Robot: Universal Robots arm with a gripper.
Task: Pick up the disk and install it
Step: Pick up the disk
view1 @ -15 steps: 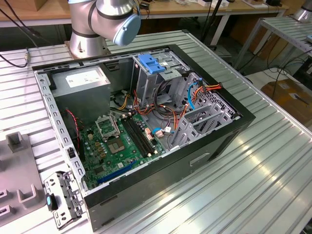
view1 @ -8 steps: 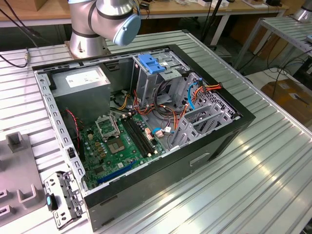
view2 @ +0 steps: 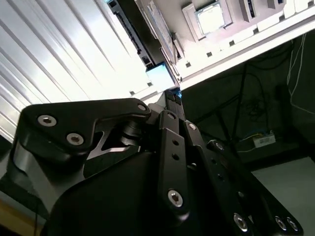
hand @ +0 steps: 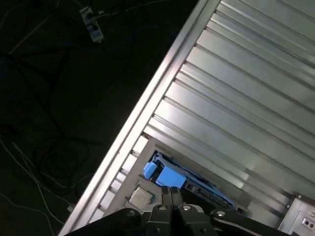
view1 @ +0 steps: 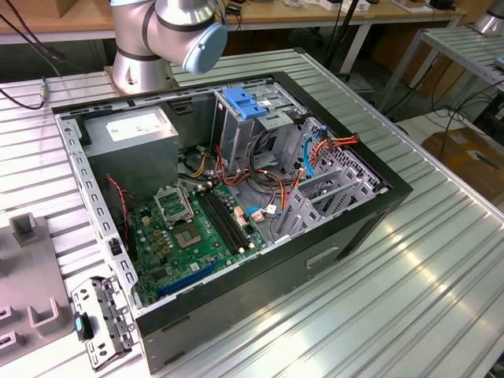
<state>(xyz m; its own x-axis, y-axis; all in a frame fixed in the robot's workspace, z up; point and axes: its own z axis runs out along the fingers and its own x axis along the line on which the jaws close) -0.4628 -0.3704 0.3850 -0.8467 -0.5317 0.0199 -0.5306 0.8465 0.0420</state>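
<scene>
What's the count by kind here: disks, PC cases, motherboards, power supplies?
Disk: 1
Case: 1
Motherboard: 1
Power supply: 1
Total: 4

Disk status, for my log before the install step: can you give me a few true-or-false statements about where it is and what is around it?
1. The disk lies in a grey fixture at the edge of the table. True.
2. The pincer holds the disk in the air. False: the disk lies in the fixture, with the pincer near its blue end.
3. The computer case is open, showing a green motherboard. True.
4. The clip on top of the tall metal cage is red. False: it is blue.
5. The table is smooth wood. False: it is ribbed metal.
</scene>
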